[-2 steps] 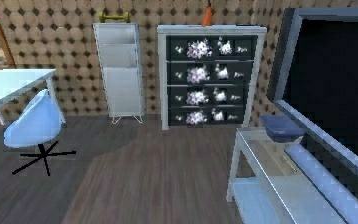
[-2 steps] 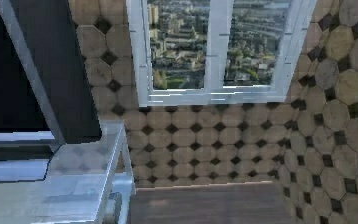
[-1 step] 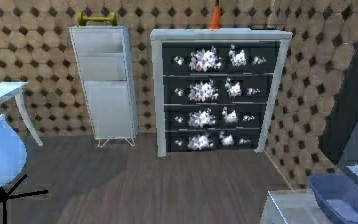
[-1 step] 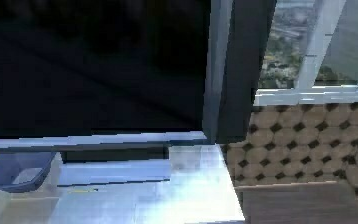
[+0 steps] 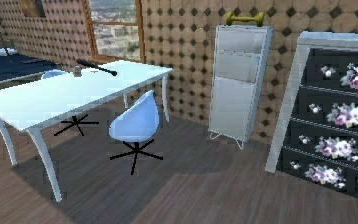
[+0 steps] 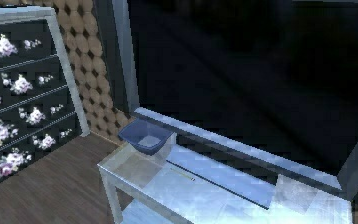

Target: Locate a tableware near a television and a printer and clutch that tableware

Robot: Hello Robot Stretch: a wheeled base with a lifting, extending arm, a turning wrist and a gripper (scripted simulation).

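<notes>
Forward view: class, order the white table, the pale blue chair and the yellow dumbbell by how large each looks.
1. white table
2. pale blue chair
3. yellow dumbbell
The table also stands nearest, which enlarges it.

Black floral dresser (image 5: 334,110) at forward view's right. Just left of dresser: tall white cabinet (image 5: 237,85) against quilted brown wall (image 5: 182,50). Farther left of dresser: white table (image 5: 72,92), pale blue swivel chair (image 5: 135,120), daylit window (image 5: 115,25). Dark wood floor (image 5: 207,180). Right of dresser, arm side view: white stand (image 6: 137,172).

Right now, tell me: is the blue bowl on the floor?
No, the blue bowl rests on the white table by the television.
</notes>
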